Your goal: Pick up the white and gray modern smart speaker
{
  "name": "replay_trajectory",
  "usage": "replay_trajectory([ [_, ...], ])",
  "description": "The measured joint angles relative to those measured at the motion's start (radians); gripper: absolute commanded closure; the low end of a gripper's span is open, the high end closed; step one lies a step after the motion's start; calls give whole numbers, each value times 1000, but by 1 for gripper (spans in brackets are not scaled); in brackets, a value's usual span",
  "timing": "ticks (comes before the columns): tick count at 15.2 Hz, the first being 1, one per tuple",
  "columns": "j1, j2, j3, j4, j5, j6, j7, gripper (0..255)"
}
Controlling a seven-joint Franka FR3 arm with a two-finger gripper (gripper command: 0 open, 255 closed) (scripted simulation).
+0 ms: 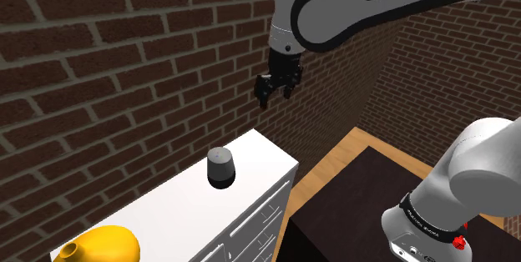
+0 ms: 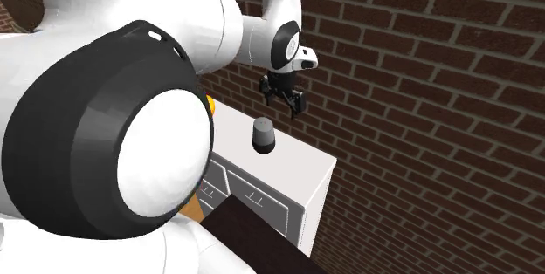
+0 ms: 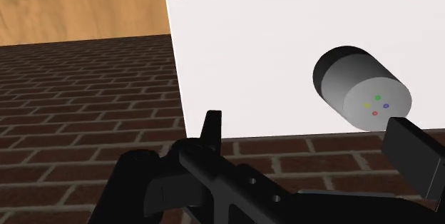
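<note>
On white cabinet [image 1: 260, 158] top: speaker [image 1: 221, 168], upright, untouched. Gripper [image 1: 274, 92] well above, off to one side, fingers wide apart, nothing held. Step: approach. Next: centre over speaker, descend w/ fingers either side, then close.

Speaker [image 1: 221, 168] on white cabinet [image 1: 260, 157], hand [image 1: 275, 94] aloft

Yellow jug [image 1: 98, 246]: cut by shoulder view's bottom edge. Cabinet [image 2: 297, 157]: part at second exterior view's left hidden behind arm [image 2: 113, 141]. Speaker [image 3: 360, 87]: top dots clear in wrist view.
</note>
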State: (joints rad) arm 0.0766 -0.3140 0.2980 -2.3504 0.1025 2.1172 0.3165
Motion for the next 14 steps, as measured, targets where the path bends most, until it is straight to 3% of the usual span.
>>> replay_trajectory([
  [5,16,166,61,48,-26,86,87,0],
  [14,69,507,109,203,-147,204,251,0],
])
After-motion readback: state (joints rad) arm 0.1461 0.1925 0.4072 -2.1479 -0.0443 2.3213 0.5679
